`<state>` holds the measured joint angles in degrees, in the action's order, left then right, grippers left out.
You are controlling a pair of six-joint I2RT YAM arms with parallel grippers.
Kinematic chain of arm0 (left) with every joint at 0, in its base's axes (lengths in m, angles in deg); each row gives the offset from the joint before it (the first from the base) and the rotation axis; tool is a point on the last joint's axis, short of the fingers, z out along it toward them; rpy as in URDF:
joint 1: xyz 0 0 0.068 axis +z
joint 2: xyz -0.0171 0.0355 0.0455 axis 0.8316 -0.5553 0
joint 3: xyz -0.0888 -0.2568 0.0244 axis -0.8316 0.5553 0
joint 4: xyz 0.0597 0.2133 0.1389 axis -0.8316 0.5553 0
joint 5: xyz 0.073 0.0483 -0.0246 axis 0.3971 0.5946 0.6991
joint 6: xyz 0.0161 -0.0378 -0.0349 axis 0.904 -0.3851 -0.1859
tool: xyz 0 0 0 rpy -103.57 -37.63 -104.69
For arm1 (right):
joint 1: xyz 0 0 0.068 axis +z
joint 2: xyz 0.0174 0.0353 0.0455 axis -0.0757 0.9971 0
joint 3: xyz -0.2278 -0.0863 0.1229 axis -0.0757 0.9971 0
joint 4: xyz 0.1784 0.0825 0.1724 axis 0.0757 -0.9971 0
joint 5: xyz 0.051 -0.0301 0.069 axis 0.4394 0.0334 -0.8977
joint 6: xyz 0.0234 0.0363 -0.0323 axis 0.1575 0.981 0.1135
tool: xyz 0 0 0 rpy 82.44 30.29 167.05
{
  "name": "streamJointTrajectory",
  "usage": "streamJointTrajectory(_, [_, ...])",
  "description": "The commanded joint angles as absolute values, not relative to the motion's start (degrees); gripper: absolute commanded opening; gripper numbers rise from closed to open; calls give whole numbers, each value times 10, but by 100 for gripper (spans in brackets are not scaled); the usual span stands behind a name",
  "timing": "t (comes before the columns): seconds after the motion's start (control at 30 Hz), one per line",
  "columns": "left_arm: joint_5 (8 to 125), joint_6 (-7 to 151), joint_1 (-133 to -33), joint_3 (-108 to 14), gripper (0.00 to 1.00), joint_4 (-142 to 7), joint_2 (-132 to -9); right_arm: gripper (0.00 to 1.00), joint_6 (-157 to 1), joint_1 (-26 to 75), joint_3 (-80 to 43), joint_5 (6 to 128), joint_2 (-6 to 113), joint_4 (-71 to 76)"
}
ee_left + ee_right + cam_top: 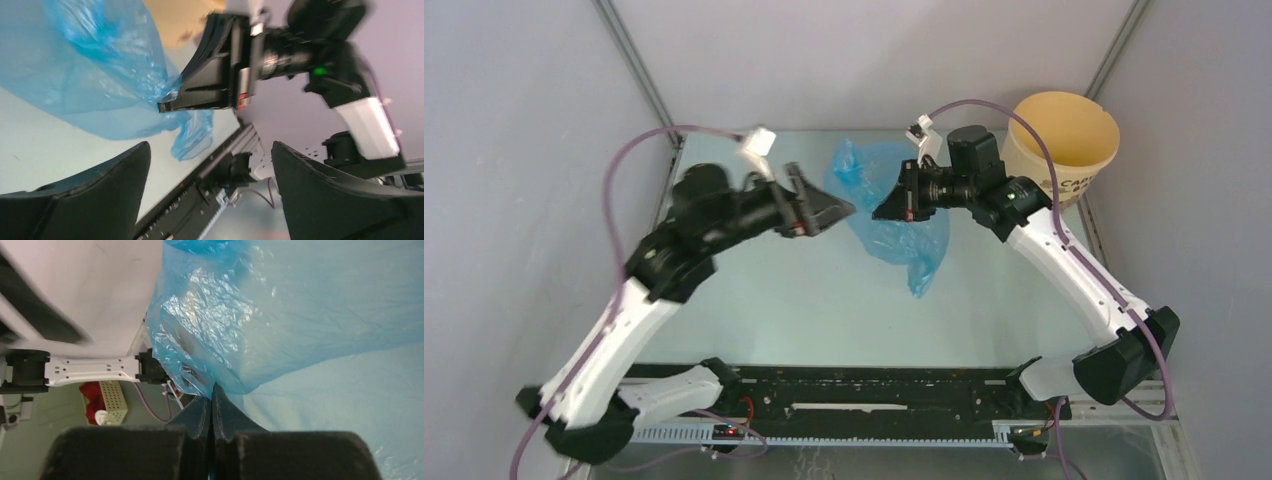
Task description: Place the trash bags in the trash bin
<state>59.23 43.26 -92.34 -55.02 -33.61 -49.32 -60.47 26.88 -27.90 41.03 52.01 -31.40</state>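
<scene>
My right tool point(212, 396) is clamped together on a bunched fold of the trash bag point(911, 243). The bag hangs over mid-surface point(804, 300), well apart from the trash bin point(1074, 135) in the far right corner. My left tool point(848, 210) stands wide apart beside the bag, holding nothing. Judgement: the film is light, limp and slippery. A gathered pinch should hold best, and loose folds may trail outside the rim.

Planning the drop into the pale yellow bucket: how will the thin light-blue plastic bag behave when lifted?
Probably floppy: the thin light-blue plastic bag bunches in wrinkles at the shut right gripper. Likely light: translucent film. Glossy, so it may slip.
</scene>
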Motion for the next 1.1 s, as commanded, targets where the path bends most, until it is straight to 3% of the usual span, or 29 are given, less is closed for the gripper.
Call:
streamJointTrajectory(0.0, [622,367,-968,-514,85,-340,-552,3,-511,273,-261,415,487,-215])
streamJointTrajectory(0.1, [617,361,-969,-497,76,-359,-561,3,-466,275,-245,427,484,-193])
streamJointTrajectory(0.33, [568,353,-976,-489,79,-371,-597,4,-399,284,-238,446,486,-184])
streamJointTrajectory(0.47, [565,353,-975,-489,67,-373,-610,5,-377,293,-238,447,487,-172])
streamJointTrajectory(0.67, [548,348,-975,-478,36,-380,-618,10,-362,296,-238,444,488,-169])
streamJointTrajectory(0.73, [553,354,-974,-482,11,-377,-623,12,-361,296,-238,440,485,-169])
streamJointTrajectory(0.77, [560,358,-974,-485,2,-371,-621,16,-364,294,-240,440,484,-177])
streamJointTrajectory(0.8, [566,361,-973,-487,1,-368,-617,21,-370,291,-240,440,481,-195])
streamJointTrajectory(0.93, [593,380,-966,-477,0,-360,-592,47,-406,271,-234,449,451,-252])
streamJointTrajectory(1.07, [605,389,-954,-455,0,-353,-570,62,-421,251,-212,455,422,-281])
